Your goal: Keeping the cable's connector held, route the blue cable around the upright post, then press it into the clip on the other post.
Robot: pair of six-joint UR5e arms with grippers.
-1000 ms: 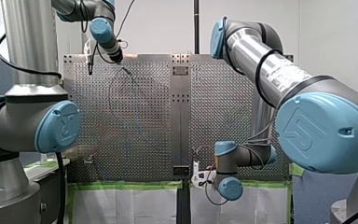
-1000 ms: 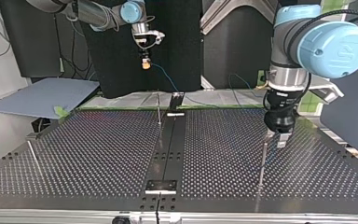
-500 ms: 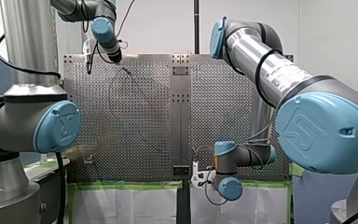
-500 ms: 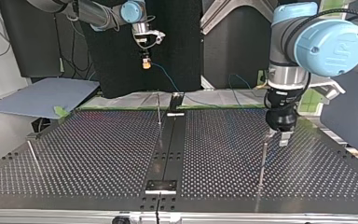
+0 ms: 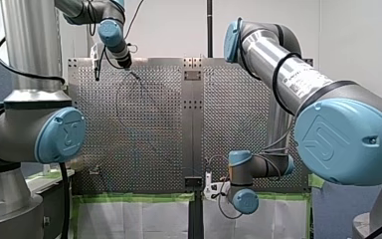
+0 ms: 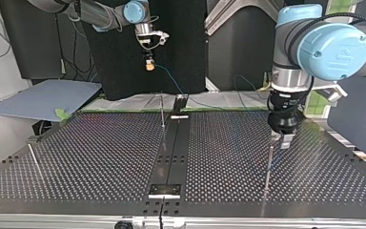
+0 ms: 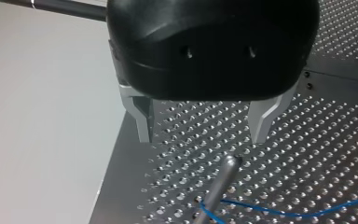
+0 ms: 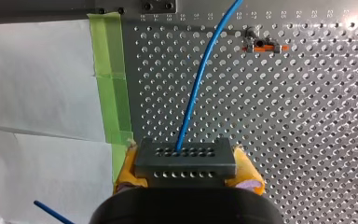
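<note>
- My right claw is clamped on the grey connector, with a yellow pad on each side. It holds the connector above the green-taped edge of the worktop, apparently to anchor that end while the line is routed.
- The blue cable leaves the connector and runs out over the perforated worktop.
- My left claw hangs just above the tip of the upright post, near a corner of the worktop. Its metal fingers are apart with nothing between them.
- Lower down, the cable meets that post and bends at it, so the wrap seems made.
- A small orange fitting, possibly the clip, stands near the cable. The cable passes it without sitting in it, so the pressing-in looks undone.
- No container is in view.
</note>
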